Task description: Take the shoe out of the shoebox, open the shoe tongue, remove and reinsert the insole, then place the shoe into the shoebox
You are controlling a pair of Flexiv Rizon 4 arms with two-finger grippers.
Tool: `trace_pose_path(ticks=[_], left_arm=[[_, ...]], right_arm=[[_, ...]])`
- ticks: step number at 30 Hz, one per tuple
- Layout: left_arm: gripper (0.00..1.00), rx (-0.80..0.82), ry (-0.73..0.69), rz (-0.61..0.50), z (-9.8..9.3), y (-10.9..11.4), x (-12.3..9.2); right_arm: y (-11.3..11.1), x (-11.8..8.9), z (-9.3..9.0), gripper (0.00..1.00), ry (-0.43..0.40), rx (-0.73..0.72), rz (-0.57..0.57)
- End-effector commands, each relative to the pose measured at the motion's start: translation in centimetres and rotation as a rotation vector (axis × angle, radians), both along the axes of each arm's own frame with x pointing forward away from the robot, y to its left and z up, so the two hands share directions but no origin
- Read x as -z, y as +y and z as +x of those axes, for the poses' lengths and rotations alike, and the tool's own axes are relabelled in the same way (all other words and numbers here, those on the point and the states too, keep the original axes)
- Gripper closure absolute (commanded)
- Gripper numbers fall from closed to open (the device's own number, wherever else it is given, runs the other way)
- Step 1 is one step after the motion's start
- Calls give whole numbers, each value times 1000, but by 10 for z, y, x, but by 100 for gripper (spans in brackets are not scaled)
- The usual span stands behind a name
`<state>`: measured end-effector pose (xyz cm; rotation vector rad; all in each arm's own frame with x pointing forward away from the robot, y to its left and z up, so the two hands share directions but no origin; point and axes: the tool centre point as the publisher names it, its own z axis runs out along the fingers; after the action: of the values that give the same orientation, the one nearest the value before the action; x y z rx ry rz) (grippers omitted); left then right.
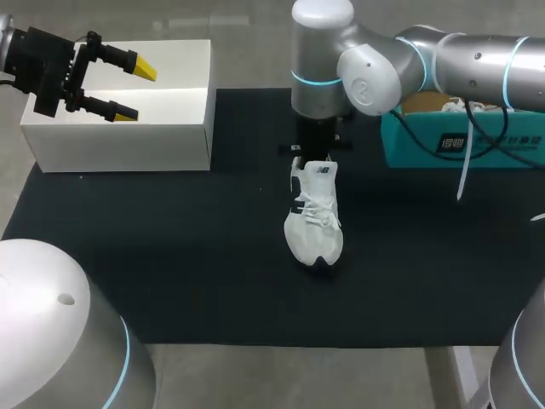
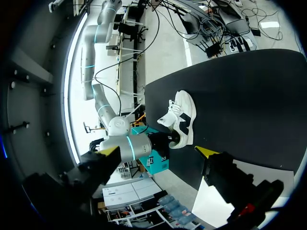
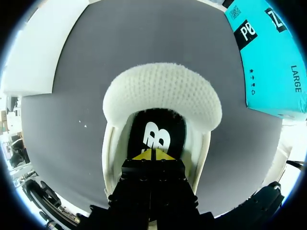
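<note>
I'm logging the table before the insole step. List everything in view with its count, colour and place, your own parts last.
shoe: one, white with black marks, mid-mat, toe toward the robot
insole: one, black with a white logo, inside the shoe
white box: one, white, open top, far left
teal box: one, teal, far right, partly behind the right arm, something white inside
mat: one, black, under the shoe
left gripper: one, black with yellow tips, fingers open, over the white box
right gripper: one, black with yellow tips, fingers together, in the shoe's heel opening above the insole
</note>
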<state>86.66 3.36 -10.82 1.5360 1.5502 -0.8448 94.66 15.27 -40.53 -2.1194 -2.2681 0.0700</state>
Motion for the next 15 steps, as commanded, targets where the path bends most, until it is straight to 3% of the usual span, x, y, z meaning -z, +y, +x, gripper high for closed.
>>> trace_pose_path(ticks=[1, 10, 15], left_arm=[[0, 2, 1, 4, 0, 1, -1], [0, 2, 1, 4, 0, 1, -1], [0, 2, 1, 4, 0, 1, -1]], right_arm=[[1, -10, 0, 100, 15, 4, -17], [2, -37, -6, 100, 109, 30, -28], [4, -42, -7, 100, 139, 19, 62]])
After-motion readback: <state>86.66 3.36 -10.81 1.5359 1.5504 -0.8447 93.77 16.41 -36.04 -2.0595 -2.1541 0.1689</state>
